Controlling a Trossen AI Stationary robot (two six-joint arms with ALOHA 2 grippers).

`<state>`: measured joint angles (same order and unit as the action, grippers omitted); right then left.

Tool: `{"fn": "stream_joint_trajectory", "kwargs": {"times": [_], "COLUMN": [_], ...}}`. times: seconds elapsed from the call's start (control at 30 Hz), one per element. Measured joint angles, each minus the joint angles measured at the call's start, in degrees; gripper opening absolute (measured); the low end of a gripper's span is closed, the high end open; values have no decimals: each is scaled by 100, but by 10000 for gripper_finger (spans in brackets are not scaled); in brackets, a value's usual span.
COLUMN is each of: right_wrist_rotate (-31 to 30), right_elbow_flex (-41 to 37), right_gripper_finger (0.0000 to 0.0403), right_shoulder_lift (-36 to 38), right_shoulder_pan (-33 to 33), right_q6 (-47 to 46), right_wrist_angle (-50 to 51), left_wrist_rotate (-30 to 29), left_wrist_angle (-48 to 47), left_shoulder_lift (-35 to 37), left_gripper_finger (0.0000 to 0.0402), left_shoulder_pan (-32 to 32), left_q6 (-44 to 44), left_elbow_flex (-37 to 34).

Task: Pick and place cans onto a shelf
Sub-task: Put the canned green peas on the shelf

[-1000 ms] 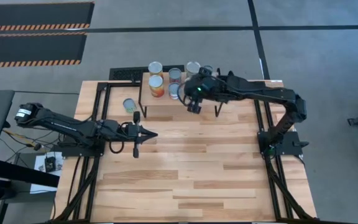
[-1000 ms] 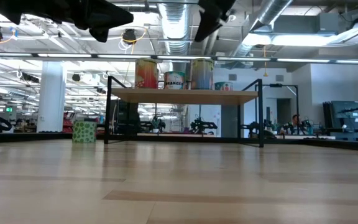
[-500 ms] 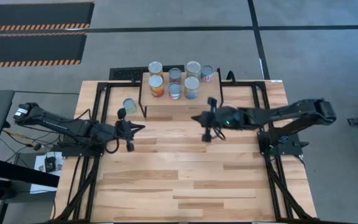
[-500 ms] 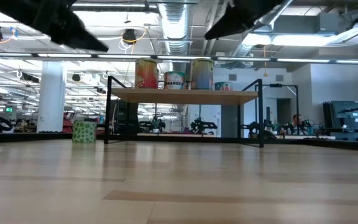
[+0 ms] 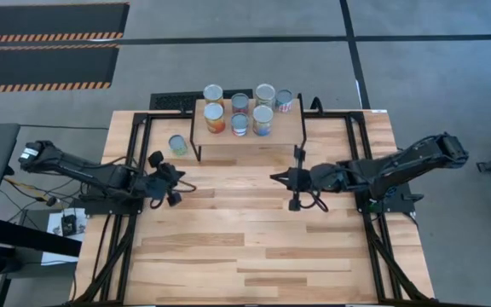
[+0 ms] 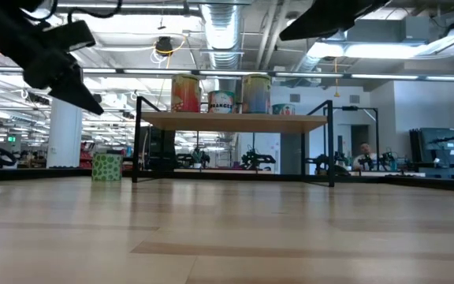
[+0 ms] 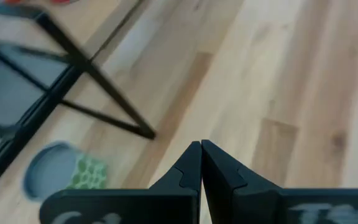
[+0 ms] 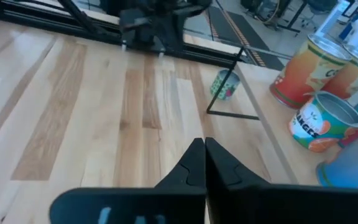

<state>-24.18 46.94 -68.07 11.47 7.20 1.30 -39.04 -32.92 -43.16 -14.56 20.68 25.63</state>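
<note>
Standing on the shelf [image 5: 288,135] at the tabletop's [image 5: 254,247] 12 o'clock edge are seven cans: four in the back row and three in the front row, among them an orange-labelled can [image 5: 215,118] and a blue-labelled can [image 5: 262,119]. An eighth, green-labelled can [image 5: 178,144] sits on the tabletop just beside the shelf's leg, on its 9 o'clock side. The left tool [image 5: 180,176] hangs above the tabletop at about 9 o'clock, its fingers pressed together on nothing, the green can near it toward 12 o'clock. The right tool [image 5: 274,177] hangs above the middle of the tabletop, below the shelf's front edge, its fingers likewise pinched tight and empty. Both tools are well apart from each other and clear of the wood.
</note>
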Motion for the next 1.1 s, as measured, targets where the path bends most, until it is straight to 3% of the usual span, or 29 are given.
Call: {"fn": "stream_joint_trajectory", "kwargs": {"times": [0.47, 0.73, 0.9, 1.1], "right_wrist_rotate": [4, 7, 9, 16], "right_elbow_flex": [0, 0, 0, 0], "right_gripper_finger": [8, 16, 9, 13], "right_shoulder_lift": [-11, -11, -11, -13], "right_shoulder_pan": [19, 22, 22, 22], "right_q6": [13, 15, 20, 33], "right_wrist_angle": [31, 149, 147, 144], "left_wrist_rotate": [-207, -205, -714, -1089], "left_wrist_angle": [297, 878, 1837, 3338], "left_shoulder_lift": [-753, -1083, -1082, -1082], "left_gripper_finger": [5, 94, 150, 171], "left_shoulder_pan": [1989, 2371, 2371, 2454], "left_q6": [-657, -1253, -1713, -2639], "left_elbow_flex": [0, -274, -911, -1436]}}
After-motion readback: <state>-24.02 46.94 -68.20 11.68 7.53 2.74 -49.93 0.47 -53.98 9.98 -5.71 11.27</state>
